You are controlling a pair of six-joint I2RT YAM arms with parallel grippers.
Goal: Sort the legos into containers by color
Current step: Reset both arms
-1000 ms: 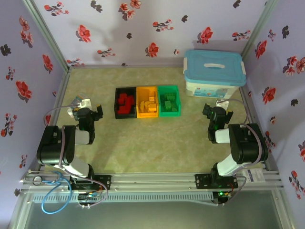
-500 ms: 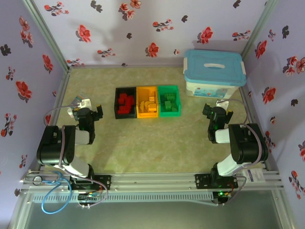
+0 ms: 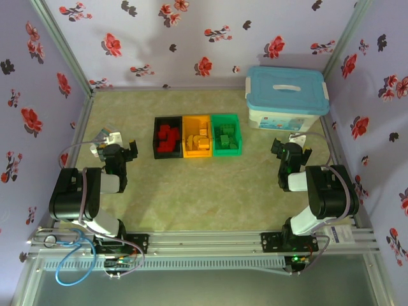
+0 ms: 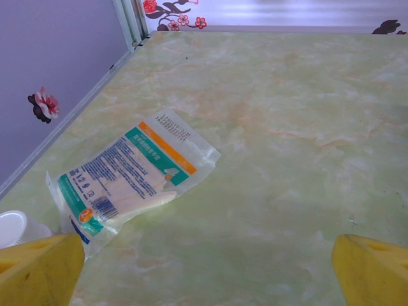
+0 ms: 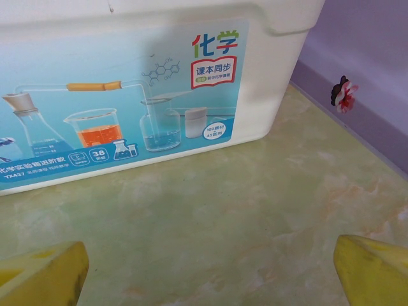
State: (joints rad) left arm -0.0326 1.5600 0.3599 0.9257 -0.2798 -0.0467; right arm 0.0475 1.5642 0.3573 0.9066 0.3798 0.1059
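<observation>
The top view looks down from above and behind both arms over the table (image 3: 191, 197). Each wrist view sits low, facing forward. The left tool (image 4: 205, 271) has a packet (image 4: 127, 178) ahead-left, and the right tool (image 5: 207, 271) has the white box (image 5: 127, 95) close ahead. The top view shares both.

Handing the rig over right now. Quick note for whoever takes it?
Left claw and right claw: both open, empty, well apart from the bins.
Red studded plastic bricks lie in the black plastic bin, yellow-orange bricks in the orange-yellow bin, and green bricks in the green bin. The bins sit side by side mid-table.
Done: sorting by colour looks complete.
Left: I spot no loose bricks, so probably nothing.
</observation>
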